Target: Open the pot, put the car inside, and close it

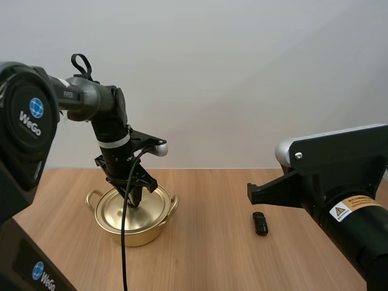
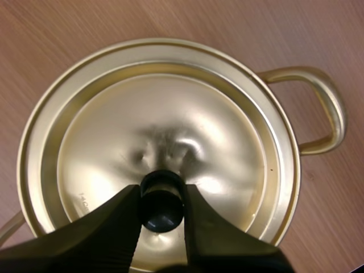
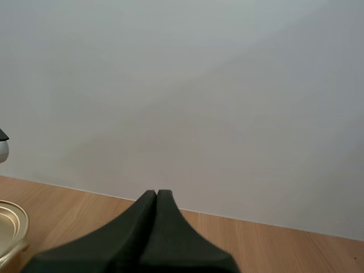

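A golden pot (image 1: 159, 225) with two side handles stands at the table's left, its golden lid (image 2: 170, 119) seated on it. My left gripper (image 1: 134, 199) reaches down onto the lid's middle; in the left wrist view its fingers (image 2: 114, 227) pinch the black knob (image 2: 162, 200) from both sides. A small black car (image 1: 260, 223) lies on the wood to the right of the pot. My right gripper (image 3: 157, 194) is shut on nothing and held above the table, with the pot's rim (image 3: 8, 224) off to its side.
Bare wooden table (image 1: 212, 254) stretches between the pot and the car. My right arm's bulky link (image 1: 339, 176) hangs over the table's right side, just beyond the car.
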You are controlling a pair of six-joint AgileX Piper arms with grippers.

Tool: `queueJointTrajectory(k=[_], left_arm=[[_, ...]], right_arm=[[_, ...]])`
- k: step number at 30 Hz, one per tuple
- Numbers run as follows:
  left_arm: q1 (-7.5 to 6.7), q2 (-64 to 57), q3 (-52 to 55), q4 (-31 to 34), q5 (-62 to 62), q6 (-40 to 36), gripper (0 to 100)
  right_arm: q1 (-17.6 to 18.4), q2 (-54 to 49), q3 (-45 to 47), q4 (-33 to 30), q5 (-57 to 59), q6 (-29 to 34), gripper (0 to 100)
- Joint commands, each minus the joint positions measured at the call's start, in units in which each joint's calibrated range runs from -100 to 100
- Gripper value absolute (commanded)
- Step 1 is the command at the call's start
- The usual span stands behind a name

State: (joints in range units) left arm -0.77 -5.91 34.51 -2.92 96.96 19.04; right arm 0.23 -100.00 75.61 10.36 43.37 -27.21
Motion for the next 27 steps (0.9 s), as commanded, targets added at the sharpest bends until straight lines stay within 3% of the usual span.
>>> queueJointTrajectory(k=[1, 3, 19, 27], left_arm=[[0.02, 0.1, 0.1, 0.1, 0.0, 0.1, 15], [0.02, 0.1, 0.1, 0.2, 0.0, 0.1, 0], [0.02, -7.1, -7.1, -0.1, -0.4, -0.8, 0], [0.02, -23.1, -11.5, -3.2, -21.4, -5.3, 0]], right_arm=[[0.0, 0.0, 0.0, 0.0, 0.2, -0.1, 0], [0.0, 0.0, 0.0, 0.0, 0.2, -0.1, 0], [0.2, 0.0, 0.0, 0.0, 0.2, -0.1, 0], [0.3, 0.0, 0.0, 0.0, 1.6, -0.1, 0]])
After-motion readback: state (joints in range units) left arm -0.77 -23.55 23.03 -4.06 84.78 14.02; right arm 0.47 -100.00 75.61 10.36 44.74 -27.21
